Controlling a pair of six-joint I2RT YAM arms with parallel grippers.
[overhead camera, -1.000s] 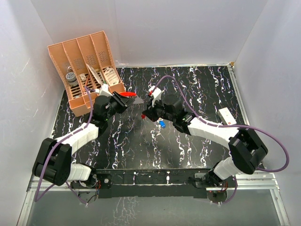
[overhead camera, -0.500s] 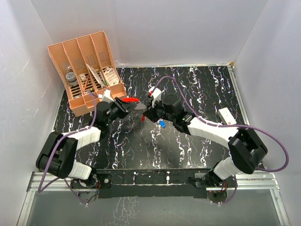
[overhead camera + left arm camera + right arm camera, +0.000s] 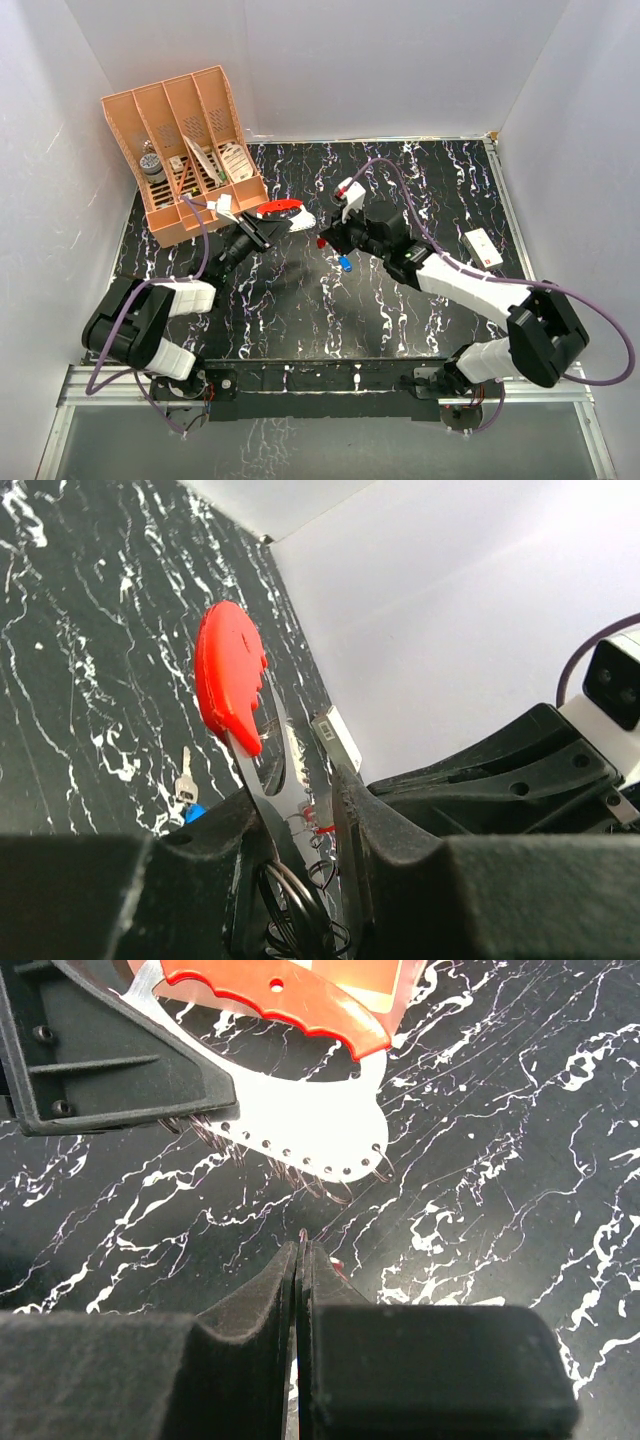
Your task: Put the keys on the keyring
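No legible text, label or number anywhere.

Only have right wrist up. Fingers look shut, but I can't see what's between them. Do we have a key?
Observer: The top view shows a small red bit at the tip of the right gripper. It looks like the red-headed key, pinched there.
Operator: Where's the blue one?
Observer: The blue-headed key lies on the table, nearer the arm bases than that gripper, with nothing touching it.
Operator: Anything else loose on my side?
Observer: A small white box lies near the table's right edge, beside the right arm.
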